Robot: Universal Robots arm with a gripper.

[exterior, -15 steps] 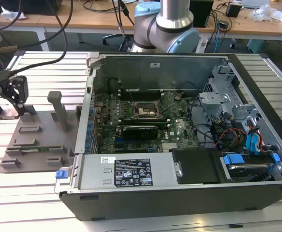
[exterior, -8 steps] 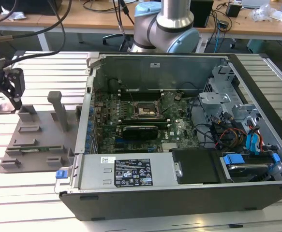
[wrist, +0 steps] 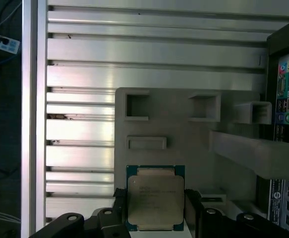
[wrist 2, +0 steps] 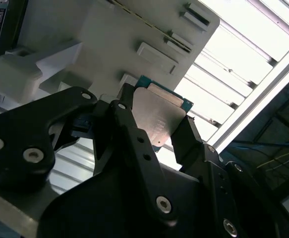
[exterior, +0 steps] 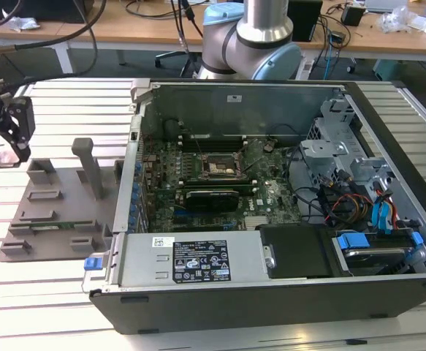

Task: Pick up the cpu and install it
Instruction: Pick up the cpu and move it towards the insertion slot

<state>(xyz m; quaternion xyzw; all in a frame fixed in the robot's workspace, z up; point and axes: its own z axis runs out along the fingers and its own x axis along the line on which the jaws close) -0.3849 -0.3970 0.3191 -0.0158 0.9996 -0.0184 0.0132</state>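
The cpu [wrist: 155,201], a flat square chip with a silvery top and a thin green rim, sits between my gripper's [wrist: 155,218] two black fingers [wrist: 119,208], which press its opposite edges. In the second wrist view the cpu [wrist 2: 159,116] shows the same way inside the gripper [wrist 2: 159,136], just over the pale grey fixture tray [wrist 2: 109,34]. In the exterior view my gripper [exterior: 8,150] hangs at the far left, above the tray's [exterior: 59,197] back corner. The black socket frame [exterior: 218,167] lies on the motherboard inside the open computer case.
The open computer case [exterior: 271,95] lies to the exterior view's right of the tray, its near wall [exterior: 191,262] and back panel [wrist: 288,114] close by. An upright grey post [exterior: 88,164] and a green memory stick [exterior: 52,224] sit on the tray. A slatted metal table [wrist: 149,49] lies underneath.
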